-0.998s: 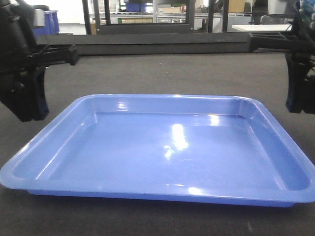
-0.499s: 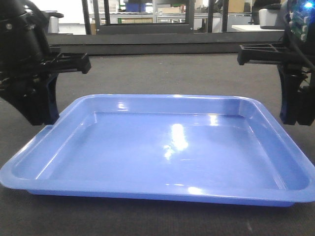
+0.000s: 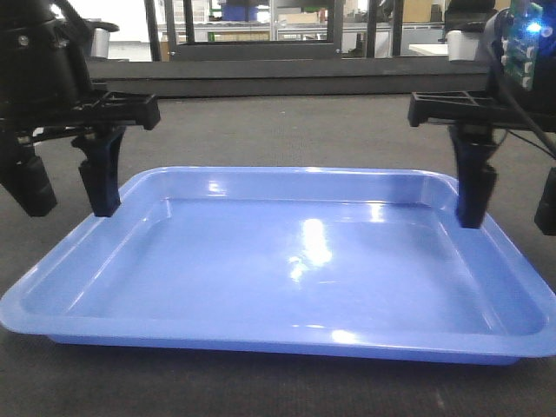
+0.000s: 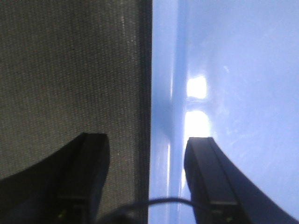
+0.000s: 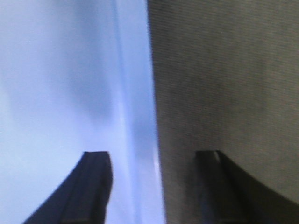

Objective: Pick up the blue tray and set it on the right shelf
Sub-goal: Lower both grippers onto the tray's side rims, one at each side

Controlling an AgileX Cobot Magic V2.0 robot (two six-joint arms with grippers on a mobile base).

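The blue tray [image 3: 287, 261] lies flat on the dark table, wide and glossy, and fills the middle of the front view. My left gripper [image 3: 68, 198] is open and straddles the tray's left rim [image 4: 161, 93], one finger outside over the table and the other [image 4: 205, 163] inside over the tray. In the same way my right gripper [image 3: 511, 213] stands open across the right rim [image 5: 135, 93], its inner finger [image 5: 96, 168] over the tray floor. Neither gripper holds anything. The right shelf is out of view.
The dark textured table top [image 3: 287, 130] stretches behind the tray to a dark raised ledge [image 3: 278, 76]. Beyond it stand dark frames, a blue bin [image 3: 236, 10] and a white table [image 3: 427, 49].
Both arms have moved inward from the tray's sides. Each gripper's two fingers now show apart, one on either side of a side rim. The tray has not moved.
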